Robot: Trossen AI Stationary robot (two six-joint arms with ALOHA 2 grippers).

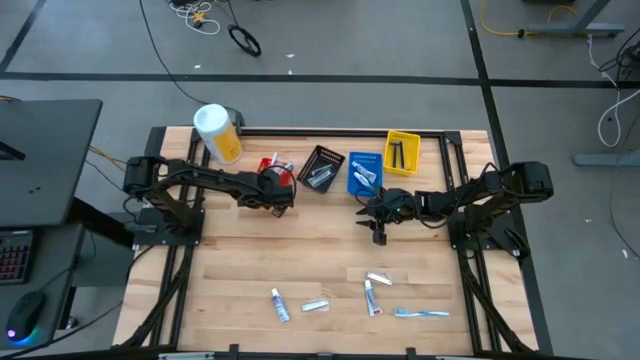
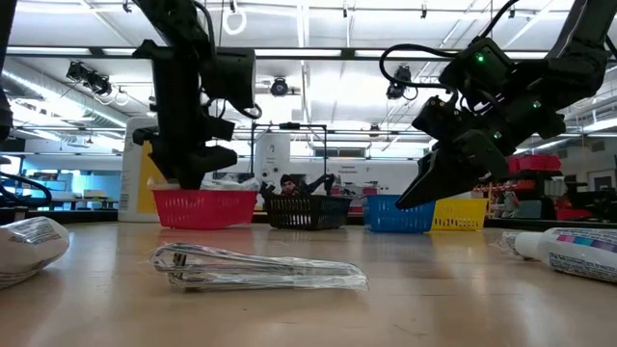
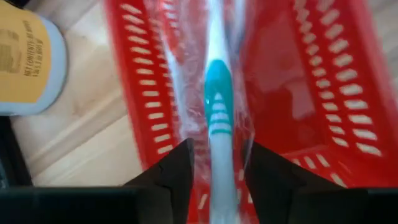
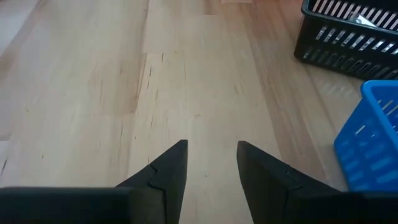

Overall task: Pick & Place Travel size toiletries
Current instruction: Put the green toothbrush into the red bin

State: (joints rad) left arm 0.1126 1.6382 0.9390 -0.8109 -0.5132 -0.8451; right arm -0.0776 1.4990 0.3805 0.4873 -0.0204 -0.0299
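My left gripper [image 3: 219, 144] hangs over the red bin [image 1: 282, 166] at the table's far side, part open around a wrapped white toothbrush with a teal grip [image 3: 217, 106]. My right gripper [image 4: 211, 144] is open and holds nothing, pointing down above bare wood just in front of the blue bin [image 1: 364, 172]. Several more toiletries lie flat near the table's near edge: a small tube [image 1: 280, 305], a wrapped item [image 1: 315, 305], a tube with a red end [image 1: 372, 292] and a blue toothbrush [image 1: 420, 313]. My left gripper has the toothbrush in its clear wrapper between the two parted fingers [image 3: 180, 168], at the handle just behind the teal grip [image 3: 219, 165]. The fingers lie along the brush. It is down at the red bin and its far end reaches out over the inside of the red bin [image 3: 286, 81].
The black bin [image 1: 322, 168], the blue bin and the yellow bin [image 1: 402, 152] stand in a row along the far edge, right of the red one. A yellow white-lidded canister [image 1: 217, 133] lies left of the red bin. Open wood stretches across the table's middle.
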